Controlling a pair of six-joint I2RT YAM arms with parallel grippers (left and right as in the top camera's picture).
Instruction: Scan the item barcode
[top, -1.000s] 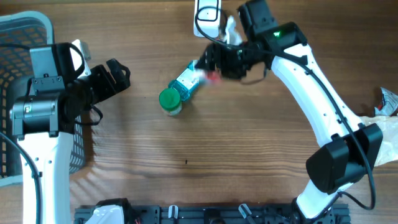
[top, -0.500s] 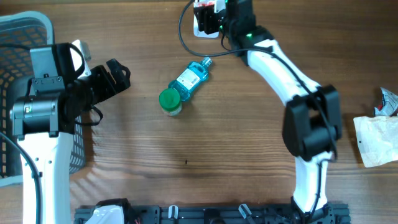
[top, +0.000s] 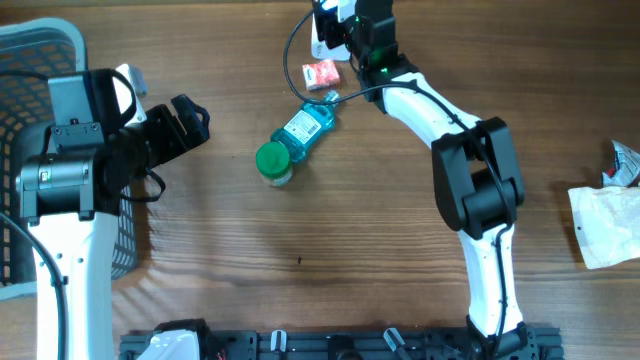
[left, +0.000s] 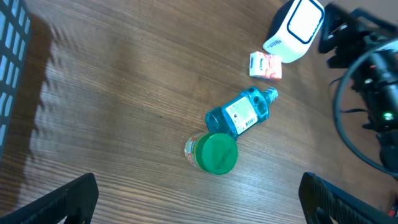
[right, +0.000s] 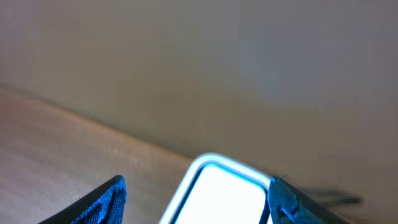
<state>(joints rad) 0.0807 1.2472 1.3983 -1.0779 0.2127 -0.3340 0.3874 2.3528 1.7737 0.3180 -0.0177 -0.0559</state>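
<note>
A: Start at the right tool (right: 198, 184); how do its jaws stand?
B: Apart; the wrist view shows a blue finger at each lower corner and the white, blue-rimmed top of the scanner (top: 328, 25) between them; a bare gap shows on one side, so I read it as beside the scanner, not clamped; whether the other finger touches the housing I cannot tell.
A: And the thing to be scanned?
B: My guess is the small pink-and-white packet (top: 320, 72); it lies flat and loose on the bench (top: 300, 260), just beside the scanner on the side toward the robot's base; the cable (top: 290, 55) curves past it.
A: Its axis?
B: Nearly square, its longer side roughly across the bench; too small to find a barcode.
A: Further out?
B: A blue bottle (top: 307, 125) lying down, neck aimed at the scanner, base seemingly touching a green-capped jar (top: 272, 162).
A: Which arm is nearer?
B: The right, by far; the left tool (top: 193, 120) hangs empty, jaws wide apart, beside the basket (top: 30, 60), well apart from the packet; so the coming move likely turns on a short shift from scanner toward the base, bringing the empty right jaws to the packet.
</note>
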